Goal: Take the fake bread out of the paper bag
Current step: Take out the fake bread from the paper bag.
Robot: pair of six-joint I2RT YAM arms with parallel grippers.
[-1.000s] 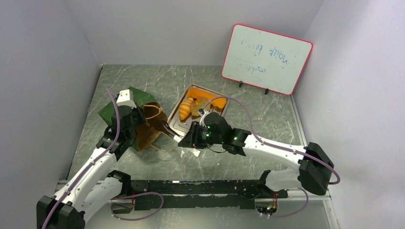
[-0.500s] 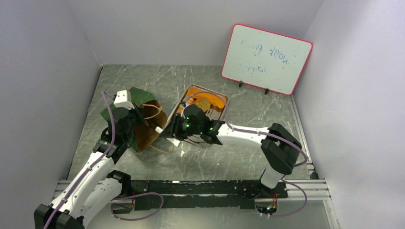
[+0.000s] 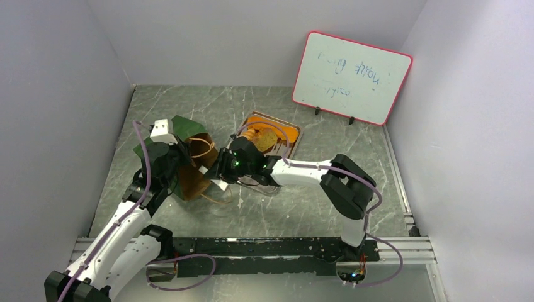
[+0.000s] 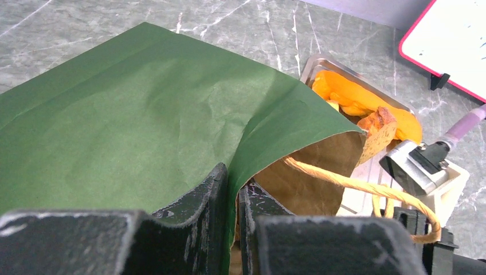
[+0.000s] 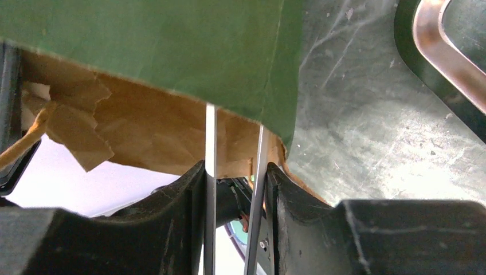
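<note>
The paper bag (image 3: pixel 184 126), dark green outside and brown inside, lies on its side with its mouth toward the tray. It also shows in the left wrist view (image 4: pixel 143 109) and the right wrist view (image 5: pixel 172 46). My left gripper (image 3: pixel 178 162) (image 4: pixel 232 197) is shut on the bag's wall at the rim. My right gripper (image 3: pixel 221 173) (image 5: pixel 235 172) holds thin metal tongs (image 5: pixel 210 137), whose blades point into the bag's brown mouth. Any bread inside the bag is hidden. Orange and tan bread pieces (image 3: pixel 259 137) (image 4: pixel 358 103) lie in the tray.
A metal tray (image 3: pixel 293 130) (image 4: pixel 318 62) (image 5: pixel 441 51) sits just right of the bag. A red-framed whiteboard (image 3: pixel 351 77) (image 4: pixel 453 40) stands at the back right. The bag's twisted handles (image 4: pixel 355 184) loop across its mouth. Grey walls close in the left, back and right.
My right arm has swung left over the tray, bringing the tongs to the bag's mouth. My left gripper keeps its hold on the bag, nearly in place.
</note>
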